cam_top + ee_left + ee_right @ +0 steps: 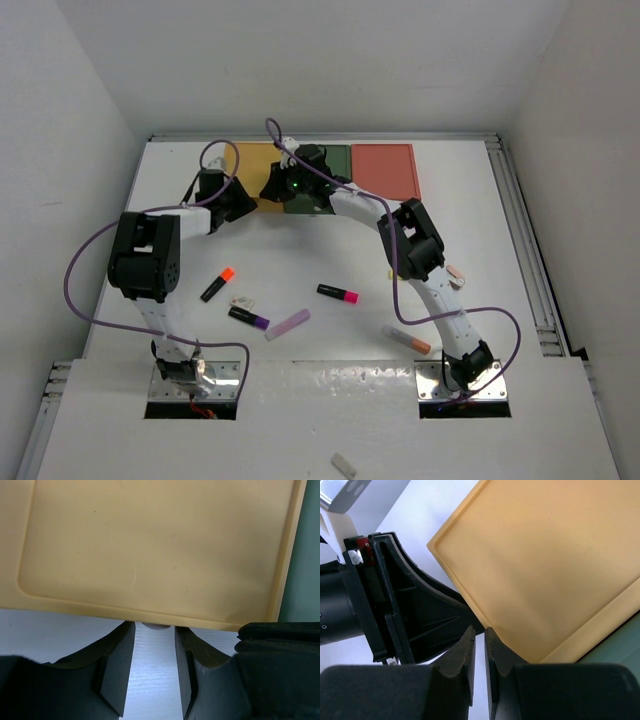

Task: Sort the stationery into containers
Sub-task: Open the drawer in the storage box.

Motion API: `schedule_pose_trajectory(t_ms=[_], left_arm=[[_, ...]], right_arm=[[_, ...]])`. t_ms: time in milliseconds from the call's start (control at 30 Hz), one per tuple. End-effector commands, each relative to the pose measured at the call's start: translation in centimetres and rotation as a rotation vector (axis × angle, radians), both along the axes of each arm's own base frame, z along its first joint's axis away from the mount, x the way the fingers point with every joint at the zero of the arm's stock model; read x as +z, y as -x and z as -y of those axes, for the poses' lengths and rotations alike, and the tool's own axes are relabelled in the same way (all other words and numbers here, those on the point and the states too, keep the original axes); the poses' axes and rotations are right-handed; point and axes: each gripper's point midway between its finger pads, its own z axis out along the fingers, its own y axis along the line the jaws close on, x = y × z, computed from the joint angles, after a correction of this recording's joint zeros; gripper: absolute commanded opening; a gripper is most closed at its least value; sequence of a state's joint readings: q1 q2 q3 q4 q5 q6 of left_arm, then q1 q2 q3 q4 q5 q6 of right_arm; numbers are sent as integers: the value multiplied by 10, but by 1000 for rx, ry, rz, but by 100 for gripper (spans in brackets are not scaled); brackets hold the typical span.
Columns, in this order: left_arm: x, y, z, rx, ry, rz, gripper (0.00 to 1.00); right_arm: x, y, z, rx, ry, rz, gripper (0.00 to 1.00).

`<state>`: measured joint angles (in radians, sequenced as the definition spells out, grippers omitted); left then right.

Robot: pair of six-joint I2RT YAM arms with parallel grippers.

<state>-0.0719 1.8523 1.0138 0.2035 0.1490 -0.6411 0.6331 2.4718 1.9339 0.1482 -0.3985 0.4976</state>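
The left arm [160, 318] and right arm [440, 305] are white tubes with chunky black joint blocks, with a purple cable [75, 270] looping along each. There's a tiny green light [296, 184] at 12 o'clock on the right wrist. The end effector fingers [117, 675] are matte black wedges.

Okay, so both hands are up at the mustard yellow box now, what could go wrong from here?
The left hand straddles the small white knob of the mustard yellow square box only at its fingertips, so a pull might slip off. The right hand sits very close beside the left at the same edge; they might collide.
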Motion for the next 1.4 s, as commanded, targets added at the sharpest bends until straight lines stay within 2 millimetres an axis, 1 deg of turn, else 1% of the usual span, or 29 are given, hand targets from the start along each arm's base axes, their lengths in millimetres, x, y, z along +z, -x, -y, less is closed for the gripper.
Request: schedule_pose_trajectory(t_ms=[0, 100, 267, 467, 500, 567, 600, 633, 667, 733, 767, 800, 867, 900, 933, 967, 1000, 1067, 1133, 1200, 1267, 1300, 1367], left_arm=[[20, -18, 3, 6, 1, 73, 44], [22, -21, 3, 6, 2, 81, 42], [23, -23, 6, 0, 5, 88, 36], [21, -20, 6, -9, 0, 85, 18], [21, -19, 5, -9, 1, 84, 13], [21, -16, 6, -12, 2, 82, 8], [21, -15, 5, -10, 2, 80, 3], [21, -13, 5, -10, 1, 79, 1], [22, -11, 6, -10, 4, 77, 0], [19, -6, 5, -10, 2, 66, 0], [19, -4, 5, -10, 6, 63, 0], [21, -2, 6, -14, 8, 64, 0], [19, 4, 6, -15, 9, 54, 0], [21, 5, 6, -16, 11, 56, 0], [18, 9, 7, -20, 9, 48, 0], [20, 10, 6, -19, 11, 50, 0], [21, 12, 8, -24, 14, 48, 0], [20, 16, 8, -25, 15, 43, 0], [22, 20, 10, -31, 18, 42, 0], [20, 23, 12, -35, 22, 35, 0], [20, 26, 14, -39, 21, 31, 0], [20, 28, 14, -39, 21, 29, 0], [20, 30, 14, -42, 19, 25, 0]], right_arm=[[2, 5, -8, 25, -15, 9, 12], [1, 6, -8, 25, -13, 5, 11], [-1, 7, -9, 28, -10, 1, 10], [-3, 10, -10, 33, -5, -6, 9], [-4, 10, -10, 33, -4, -7, 9], [-4, 10, -9, 30, -5, -10, 9], [-2, 10, -9, 30, -9, -7, 10], [-2, 11, -10, 32, -10, -9, 10], [0, 11, -11, 30, -15, -11, 14], [9, 11, -11, 32, -32, -5, 21], [15, 11, -13, 35, -45, -3, 28], [27, 13, -15, 48, -66, 7, 30], [45, 15, -18, 61, -105, 11, 33], [61, 16, -18, 67, -130, 24, 33], [71, 17, -19, 73, -147, 31, 33], [81, 18, -20, 71, -172, 30, 33], [96, 19, -20, 77, -193, 44, 33], [112, 17, -20, 70, -220, 60, 32], [126, 13, -19, 52, -243, 82, 28], [130, 8, -19, 37, -244, 102, 25], [122, 0, -17, 4, -217, 121, 24], [111, -5, -15, -18, -188, 125, 23], [97, -9, -12, -27, -154, 129, 23]])
